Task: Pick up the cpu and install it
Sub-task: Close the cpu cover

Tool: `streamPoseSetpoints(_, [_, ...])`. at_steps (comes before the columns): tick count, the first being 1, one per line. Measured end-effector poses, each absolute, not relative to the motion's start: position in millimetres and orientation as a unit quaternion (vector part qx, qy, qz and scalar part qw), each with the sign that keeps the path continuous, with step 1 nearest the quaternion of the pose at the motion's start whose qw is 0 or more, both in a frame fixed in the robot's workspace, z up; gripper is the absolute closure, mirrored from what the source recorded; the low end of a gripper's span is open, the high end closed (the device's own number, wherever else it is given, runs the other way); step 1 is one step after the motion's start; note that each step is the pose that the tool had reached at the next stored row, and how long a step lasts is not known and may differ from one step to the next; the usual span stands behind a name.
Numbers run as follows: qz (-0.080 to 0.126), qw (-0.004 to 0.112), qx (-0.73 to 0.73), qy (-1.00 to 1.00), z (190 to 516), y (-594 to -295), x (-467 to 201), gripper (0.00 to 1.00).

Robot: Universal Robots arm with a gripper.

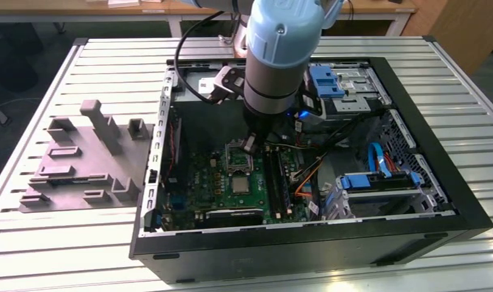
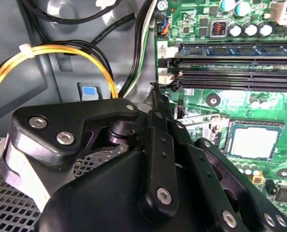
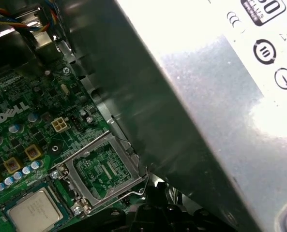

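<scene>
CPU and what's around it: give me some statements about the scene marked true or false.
1. The cpu lies flat on the green board. True.
2. The pincer is holding the cpu. False: the cpu sits on the board, apart from the pincer's tip.
3. The metal frame covers the cpu. False: in the first wrist view the frame lies beside the cpu, with bare board showing through it.
4. The grey tray is inside the case. False: it rests on the table outside the case, on the exterior view's left.
5. The arm reaches down into the open case. True.
</scene>
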State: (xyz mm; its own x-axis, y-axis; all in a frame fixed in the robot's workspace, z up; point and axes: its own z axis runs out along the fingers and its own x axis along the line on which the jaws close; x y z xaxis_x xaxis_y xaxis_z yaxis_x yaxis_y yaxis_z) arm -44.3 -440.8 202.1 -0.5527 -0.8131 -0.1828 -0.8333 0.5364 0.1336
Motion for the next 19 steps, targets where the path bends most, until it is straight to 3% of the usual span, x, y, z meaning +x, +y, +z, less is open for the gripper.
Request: streamPoseSetpoints(19, [0.08, 0.037, -0.471, 0.878, 217.4, -438.1, -51.1, 0.89])
